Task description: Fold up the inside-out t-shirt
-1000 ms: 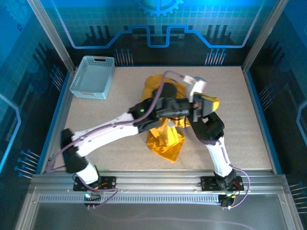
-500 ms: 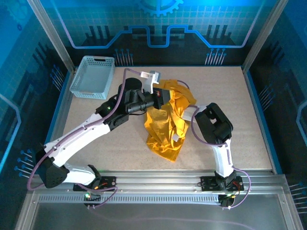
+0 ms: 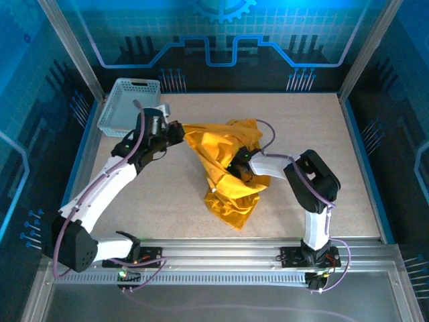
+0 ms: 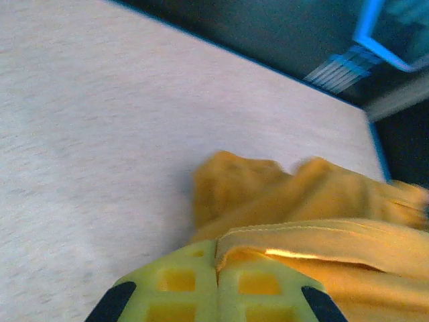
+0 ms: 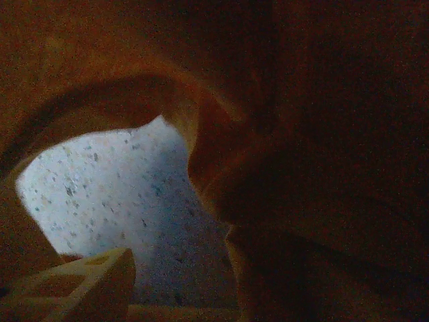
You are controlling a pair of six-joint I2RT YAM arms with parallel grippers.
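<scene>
The mustard t-shirt [image 3: 224, 144] lies bunched at the table's middle, plain side showing, with one edge drawn out taut to the left. My left gripper [image 3: 179, 130] is shut on that edge, just right of the basket; in the left wrist view the hem [image 4: 301, 235] is pinched between the closed yellow fingers [image 4: 171, 285]. My right gripper [image 3: 236, 166] is pushed in under the shirt's folds from the right. In the right wrist view dark cloth [image 5: 322, 168] hangs over the camera. One finger [image 5: 74, 285] stands far out at the lower left with bare table beside it; the other finger is covered.
A light blue lattice basket [image 3: 129, 107] stands at the back left, close behind the left wrist. Bare table [image 3: 335, 154] stretches to the right and front of the shirt. Frame posts and blue walls ring the table.
My left gripper has swung from the centre to the left toward the basket, dragging the shirt's edge out. The right arm has pushed its gripper into the cloth.
</scene>
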